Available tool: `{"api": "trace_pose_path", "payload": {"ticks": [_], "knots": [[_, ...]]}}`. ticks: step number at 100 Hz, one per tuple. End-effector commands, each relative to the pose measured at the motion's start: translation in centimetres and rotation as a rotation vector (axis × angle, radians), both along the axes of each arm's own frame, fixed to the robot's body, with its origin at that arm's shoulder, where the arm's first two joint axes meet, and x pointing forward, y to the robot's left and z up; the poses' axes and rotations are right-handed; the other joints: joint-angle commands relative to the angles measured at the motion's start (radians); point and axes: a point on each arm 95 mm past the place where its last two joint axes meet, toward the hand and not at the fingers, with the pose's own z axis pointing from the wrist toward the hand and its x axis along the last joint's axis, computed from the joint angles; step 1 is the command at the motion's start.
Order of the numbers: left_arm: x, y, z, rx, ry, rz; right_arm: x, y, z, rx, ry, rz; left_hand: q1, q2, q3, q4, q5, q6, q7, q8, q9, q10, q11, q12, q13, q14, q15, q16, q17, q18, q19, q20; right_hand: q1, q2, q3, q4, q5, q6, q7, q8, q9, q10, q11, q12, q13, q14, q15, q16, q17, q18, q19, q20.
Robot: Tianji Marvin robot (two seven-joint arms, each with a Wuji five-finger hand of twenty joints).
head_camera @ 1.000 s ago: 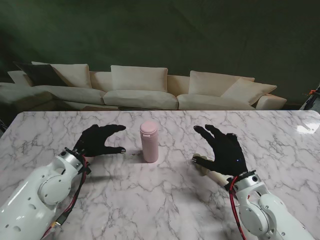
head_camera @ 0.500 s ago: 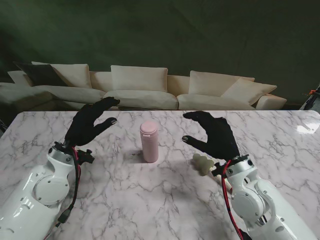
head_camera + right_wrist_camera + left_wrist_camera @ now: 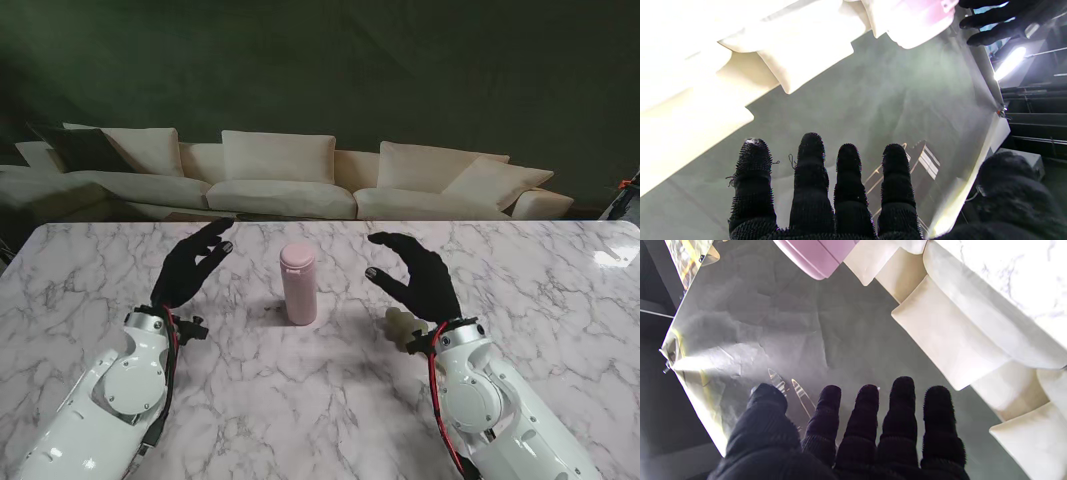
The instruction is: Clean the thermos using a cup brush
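A pink thermos (image 3: 298,283) with its lid on stands upright in the middle of the marble table (image 3: 300,400). Its top shows in the left wrist view (image 3: 813,256) and the right wrist view (image 3: 913,23). My left hand (image 3: 190,265) is raised to the left of the thermos, open, palm turned toward it, holding nothing. My right hand (image 3: 418,278) is raised to the right of it, open, fingers curved and empty. A pale cup brush (image 3: 401,327) lies on the table under my right wrist, mostly hidden. In each wrist view, black-gloved fingers (image 3: 870,420) (image 3: 846,180) are spread.
A cream sofa (image 3: 290,185) with several cushions stands behind the table's far edge, against a dark green backdrop. A bright reflection (image 3: 612,257) lies on the table's far right corner.
Both hands rose higher above the table and drew back toward me, tilting upward beside the thermos. The right wrist moved over the handle of the pale brush. The thermos has not moved.
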Motion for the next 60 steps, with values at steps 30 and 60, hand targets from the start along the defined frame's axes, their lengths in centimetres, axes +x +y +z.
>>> {"api": "trace_pose_path", "payload": {"ticks": [30, 60], "knots": [[-0.4, 0.1, -2.5, 0.020, 0.166, 0.023, -0.6, 0.0, -2.0, -0.045, 0.064, 0.005, 0.030, 0.023, -0.002, 0.028, 0.014, 0.047, -0.005, -0.005, 0.017, 0.032, -0.017, 0.007, -0.013, 0.038, 0.011, 0.011, -0.018, -0.004, 0.015, 0.037, 0.012, 0.021, -0.019, 0.004, -0.022, -0.020, 0.028, -0.036, -0.024, -0.013, 0.008, 0.008, -0.005, -0.028, 0.014, 0.022, -0.007, -0.041, 0.003, 0.021], [-0.5, 0.3, -2.4, -0.030, 0.179, 0.041, -0.9, 0.0, -2.2, -0.056, 0.073, 0.012, 0.024, 0.023, -0.004, 0.028, -0.005, 0.059, -0.018, -0.009, -0.007, 0.044, -0.038, 0.000, -0.017, 0.052, 0.022, 0.015, -0.020, -0.008, 0.023, 0.038, 0.013, 0.022, -0.018, 0.004, -0.034, -0.015, 0.030, -0.050, -0.034, -0.007, 0.009, 0.008, -0.010, -0.027, 0.014, 0.022, -0.008, -0.040, 0.002, 0.026]]}}
